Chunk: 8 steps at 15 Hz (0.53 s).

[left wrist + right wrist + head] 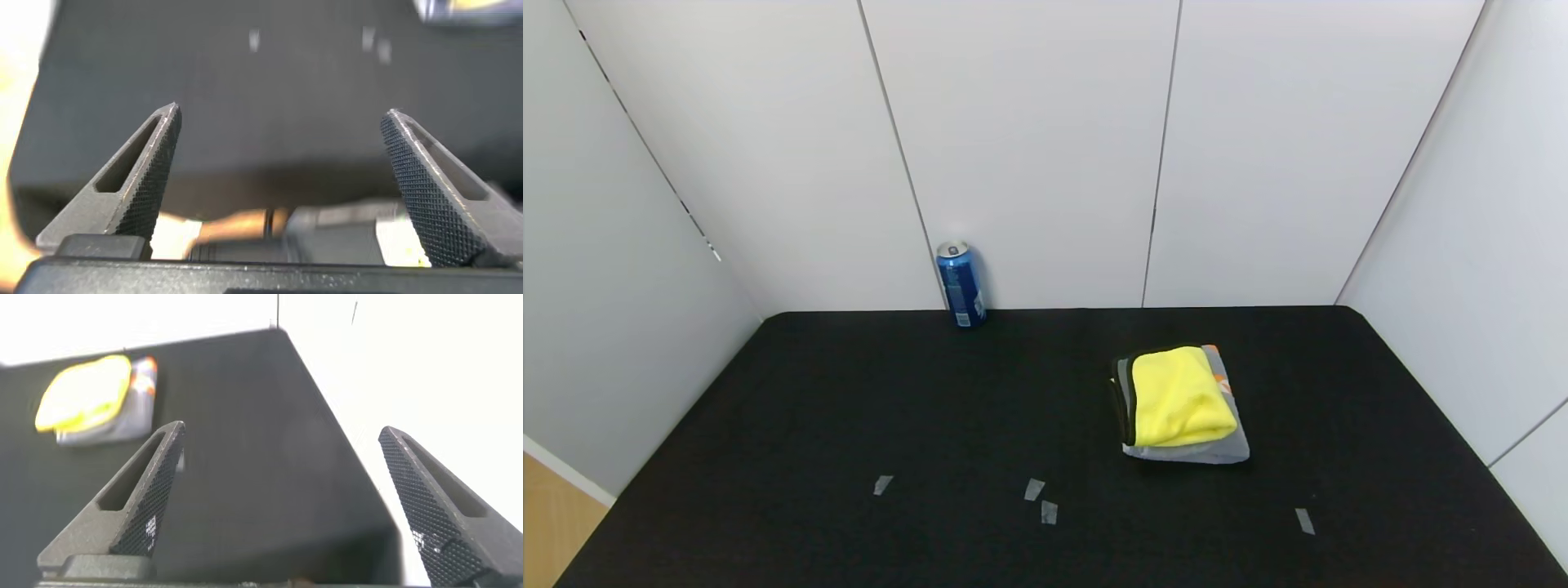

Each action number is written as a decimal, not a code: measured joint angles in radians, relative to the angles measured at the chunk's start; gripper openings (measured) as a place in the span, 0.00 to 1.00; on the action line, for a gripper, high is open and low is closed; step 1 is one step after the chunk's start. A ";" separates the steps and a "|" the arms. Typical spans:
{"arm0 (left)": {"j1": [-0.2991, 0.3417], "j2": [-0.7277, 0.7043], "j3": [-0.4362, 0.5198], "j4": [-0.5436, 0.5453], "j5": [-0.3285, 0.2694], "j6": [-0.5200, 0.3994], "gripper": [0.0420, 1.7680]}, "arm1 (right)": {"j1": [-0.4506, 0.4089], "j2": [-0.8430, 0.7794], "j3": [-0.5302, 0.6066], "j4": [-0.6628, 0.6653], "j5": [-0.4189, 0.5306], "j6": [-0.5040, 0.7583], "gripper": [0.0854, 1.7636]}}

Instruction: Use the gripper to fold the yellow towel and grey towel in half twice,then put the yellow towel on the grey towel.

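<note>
On our black tabletop (pixel 849 392) the folded yellow towel (pixel 1176 396) topped the grey towel (pixel 1225 445), apparently finished; left pincer (pixel 282 135) and right pincer (pixel 282 449) gaped empty.

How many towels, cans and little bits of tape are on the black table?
Towels: 2, the folded bright yellow fluffy towel lying on the folded grey terry towel.
Cans: 1, the upright blue drinks can.
Grey tape bits: 4.
Total: 7.
</note>
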 joint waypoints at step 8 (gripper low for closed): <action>0.000 -0.013 0.374 -0.613 0.037 0.105 0.97 | 0.000 0.000 0.243 -0.265 0.174 -0.096 0.97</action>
